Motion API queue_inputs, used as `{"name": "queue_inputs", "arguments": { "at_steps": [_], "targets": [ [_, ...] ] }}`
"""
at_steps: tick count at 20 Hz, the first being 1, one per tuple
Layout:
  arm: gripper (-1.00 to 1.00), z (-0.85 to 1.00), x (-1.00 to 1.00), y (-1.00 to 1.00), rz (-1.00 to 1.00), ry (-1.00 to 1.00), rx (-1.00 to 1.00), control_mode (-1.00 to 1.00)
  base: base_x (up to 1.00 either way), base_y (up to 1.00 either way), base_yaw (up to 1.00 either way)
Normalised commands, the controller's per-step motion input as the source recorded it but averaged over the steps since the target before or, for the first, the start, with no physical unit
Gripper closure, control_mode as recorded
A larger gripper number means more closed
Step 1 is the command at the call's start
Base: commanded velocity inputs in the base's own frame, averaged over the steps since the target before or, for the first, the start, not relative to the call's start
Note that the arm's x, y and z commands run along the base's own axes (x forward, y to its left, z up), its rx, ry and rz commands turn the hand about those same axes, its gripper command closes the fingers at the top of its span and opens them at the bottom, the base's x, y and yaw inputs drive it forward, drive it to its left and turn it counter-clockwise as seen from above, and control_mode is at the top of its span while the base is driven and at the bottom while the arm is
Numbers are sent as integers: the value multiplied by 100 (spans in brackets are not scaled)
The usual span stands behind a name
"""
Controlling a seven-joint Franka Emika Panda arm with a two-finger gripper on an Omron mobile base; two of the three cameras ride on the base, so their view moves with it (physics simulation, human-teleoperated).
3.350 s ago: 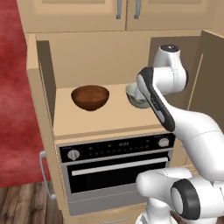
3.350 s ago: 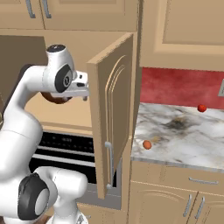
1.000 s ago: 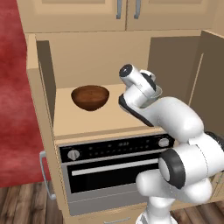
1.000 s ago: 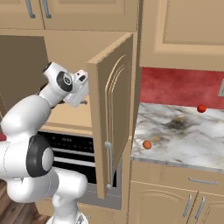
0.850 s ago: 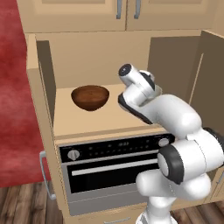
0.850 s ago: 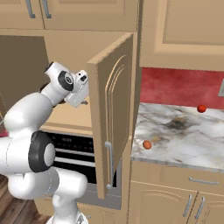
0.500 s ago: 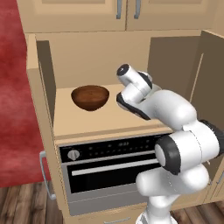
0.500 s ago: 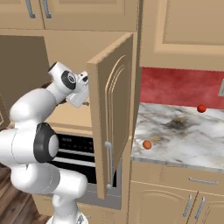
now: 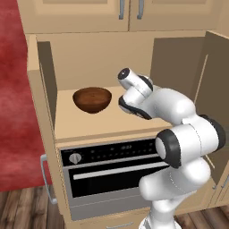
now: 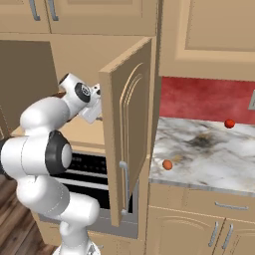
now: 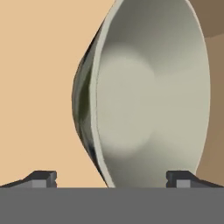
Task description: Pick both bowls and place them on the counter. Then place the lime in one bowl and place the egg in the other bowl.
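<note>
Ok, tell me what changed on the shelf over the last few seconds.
The arm folded down and drew in toward the pale bowl, and the gripper now sits open right at it, nothing grasped. The wooden bowl stayed put on the shelf; the egg stayed on the counter.

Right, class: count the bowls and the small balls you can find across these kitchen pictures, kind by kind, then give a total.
Bowls: 2 (dark brown wooden round bowl; pale grey-green glossy round bowl)
Small balls: 2 (orange-brown ball; bright red ball), both on the white-grey marbled stone counter
Total: 4
</note>
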Motion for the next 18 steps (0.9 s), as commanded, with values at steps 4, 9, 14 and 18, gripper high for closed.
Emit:
{"name": "queue_inputs", "arguments": {
  "at_steps": [4, 9, 14, 18],
  "targets": [
    [-100, 0, 33, 0, 0, 0, 0, -100, 0, 0, 0],
    [-100, -5, 22, 0, 0, 1, 0, -100, 0, 0, 0],
    [-100, -17, 2, -1, 0, 4, 0, -100, 0, 0, 0],
    [-100, -24, 1, -1, 0, 3, 0, -100, 0, 0, 0]
  ]
}}
